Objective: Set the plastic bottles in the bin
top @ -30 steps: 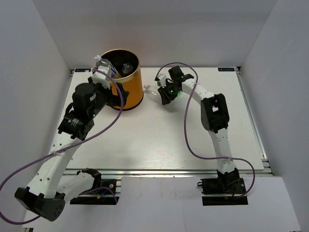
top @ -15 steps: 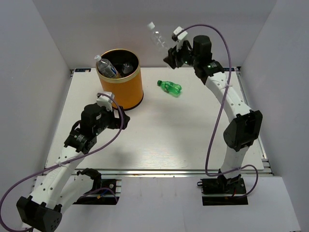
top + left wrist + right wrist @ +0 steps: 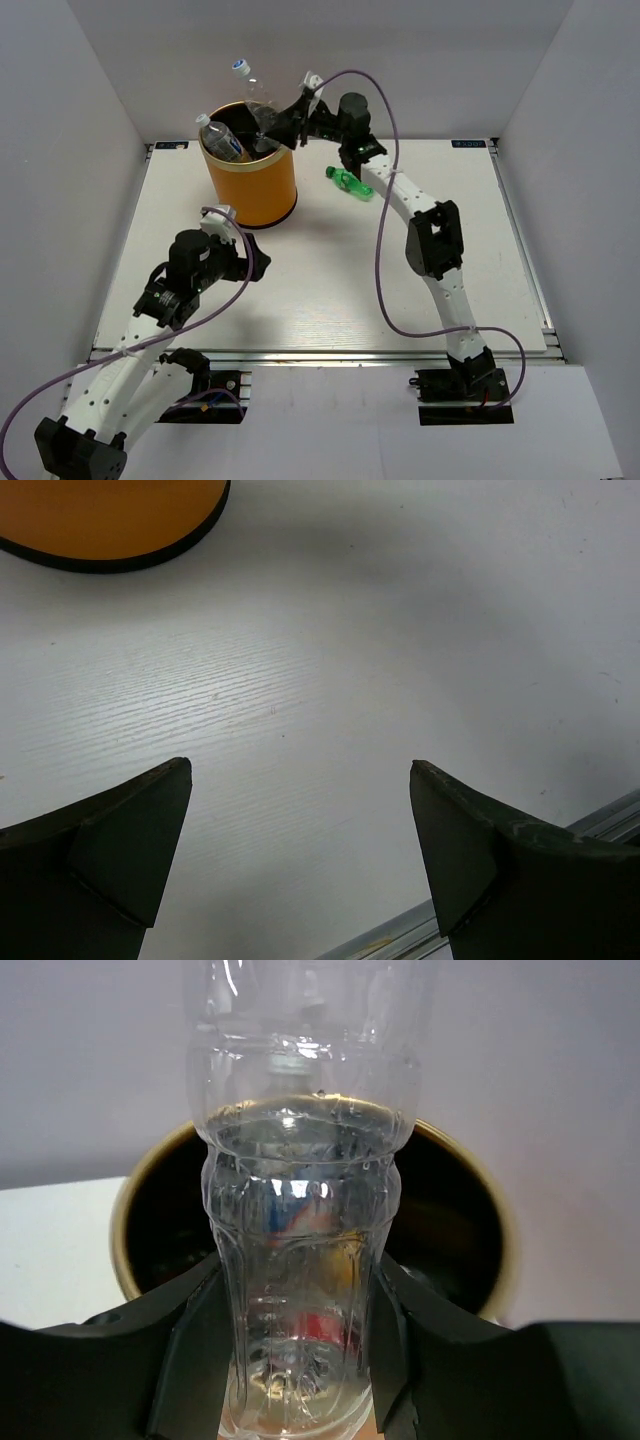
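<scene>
The orange bin stands at the back left, its black inside showing in the right wrist view. My right gripper is shut on a clear bottle with a white-blue cap, held tilted over the bin's right rim; the bottle fills the right wrist view. Another clear bottle with a white cap leans out of the bin at its left rim. A green bottle lies on the table right of the bin. My left gripper is open and empty, well above the table in front of the bin.
White walls enclose the table on three sides. The bin's base shows at the top left of the left wrist view. A metal rail runs along the near table edge.
My right arm has swung left with the clear bottle, from high above the table's back to over the bin. My left arm has drawn back a little toward the near edge.
</scene>
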Controlling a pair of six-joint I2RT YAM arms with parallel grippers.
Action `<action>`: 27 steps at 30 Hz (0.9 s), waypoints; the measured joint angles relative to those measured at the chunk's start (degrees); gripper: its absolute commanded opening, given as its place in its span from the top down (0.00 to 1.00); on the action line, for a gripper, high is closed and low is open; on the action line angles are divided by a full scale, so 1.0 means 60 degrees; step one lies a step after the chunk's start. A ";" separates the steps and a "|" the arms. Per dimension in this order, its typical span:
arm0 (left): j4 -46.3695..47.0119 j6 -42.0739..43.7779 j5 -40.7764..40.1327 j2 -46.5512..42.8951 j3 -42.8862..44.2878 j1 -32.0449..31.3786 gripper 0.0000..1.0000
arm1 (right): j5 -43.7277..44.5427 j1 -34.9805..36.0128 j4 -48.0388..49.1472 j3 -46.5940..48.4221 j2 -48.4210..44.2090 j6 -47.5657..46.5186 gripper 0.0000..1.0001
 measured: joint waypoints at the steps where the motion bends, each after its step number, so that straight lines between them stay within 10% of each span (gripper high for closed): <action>1: -0.0011 -0.0029 0.0000 -0.0084 -0.0004 0.0000 0.00 | -0.0011 0.0138 0.0266 0.0029 0.0146 0.0091 0.49; 4: -0.0062 -0.0098 0.0000 -0.0240 -0.0015 0.0000 0.00 | -0.0098 0.0477 0.0561 0.0026 0.0186 0.0415 0.10; 19: 0.0233 -0.0346 0.0124 -0.0026 -0.0648 0.0000 0.00 | 0.2269 -0.0856 -0.0011 -0.0929 -0.0605 0.0299 0.14; 27: 0.0670 -0.0350 0.0277 0.0171 -0.0874 0.0000 0.00 | 0.3002 -0.2200 -0.2994 -0.1042 -0.1064 -0.2565 0.18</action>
